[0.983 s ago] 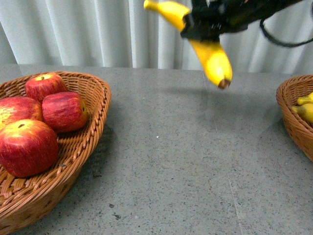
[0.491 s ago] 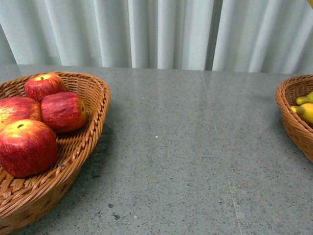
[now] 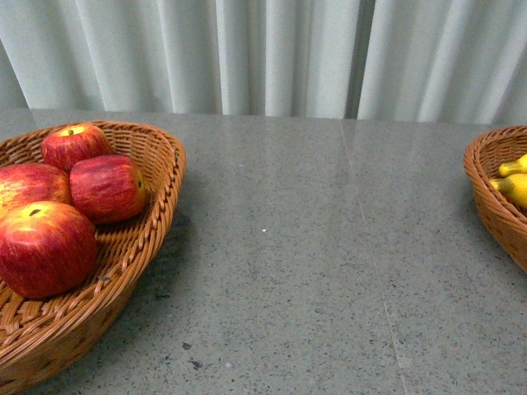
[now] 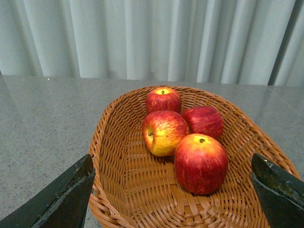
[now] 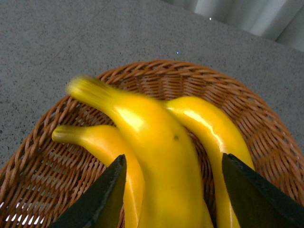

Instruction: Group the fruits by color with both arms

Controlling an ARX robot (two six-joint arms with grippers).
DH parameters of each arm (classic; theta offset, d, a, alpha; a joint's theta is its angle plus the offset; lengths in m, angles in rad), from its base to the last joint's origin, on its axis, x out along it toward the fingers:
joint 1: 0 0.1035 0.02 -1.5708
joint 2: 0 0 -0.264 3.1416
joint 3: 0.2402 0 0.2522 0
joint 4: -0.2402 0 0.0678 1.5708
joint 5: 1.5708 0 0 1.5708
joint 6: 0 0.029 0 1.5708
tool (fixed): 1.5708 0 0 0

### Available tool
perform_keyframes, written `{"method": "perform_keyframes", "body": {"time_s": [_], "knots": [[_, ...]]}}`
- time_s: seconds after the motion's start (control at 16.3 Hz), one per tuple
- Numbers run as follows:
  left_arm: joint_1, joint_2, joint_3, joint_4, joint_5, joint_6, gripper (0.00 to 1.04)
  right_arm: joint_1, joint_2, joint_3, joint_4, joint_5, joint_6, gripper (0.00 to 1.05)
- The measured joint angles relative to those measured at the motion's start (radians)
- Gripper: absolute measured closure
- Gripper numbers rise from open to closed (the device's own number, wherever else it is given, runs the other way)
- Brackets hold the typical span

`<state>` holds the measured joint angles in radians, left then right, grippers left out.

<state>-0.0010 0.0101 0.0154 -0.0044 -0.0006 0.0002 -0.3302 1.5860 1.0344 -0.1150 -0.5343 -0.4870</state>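
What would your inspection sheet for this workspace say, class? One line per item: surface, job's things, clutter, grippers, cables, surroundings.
Surface: grey speckled table, bare between the baskets.
Job's things: four apples in the left basket; three bananas over the right basket.
Clutter: nothing seen.
Grippers: left gripper open, empty, above the apples; right gripper has its fingers on either side of the middle banana; grip unclear.
Cables: nothing seen.
Surroundings: pale curtain behind.

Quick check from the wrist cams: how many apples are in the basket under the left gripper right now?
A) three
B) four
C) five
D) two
B: the left wrist view shows four apples clustered in the wicker basket, between the open fingers of the left gripper.
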Motion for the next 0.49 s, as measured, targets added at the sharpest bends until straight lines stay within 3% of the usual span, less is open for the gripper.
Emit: {"method": "perform_keyframes", "body": {"time_s": [0.18, 0.49], "knots": [[0.000, 0.000, 0.000, 0.000, 0.000, 0.000, 0.07, 0.023, -0.066, 0.000, 0.041, -0.025, 0.039, 0.08], [0.000, 0.000, 0.000, 0.000, 0.000, 0.000, 0.07, 0.085, -0.326, -0.036, 0.264, -0.148, 0.338, 0.07]]}}
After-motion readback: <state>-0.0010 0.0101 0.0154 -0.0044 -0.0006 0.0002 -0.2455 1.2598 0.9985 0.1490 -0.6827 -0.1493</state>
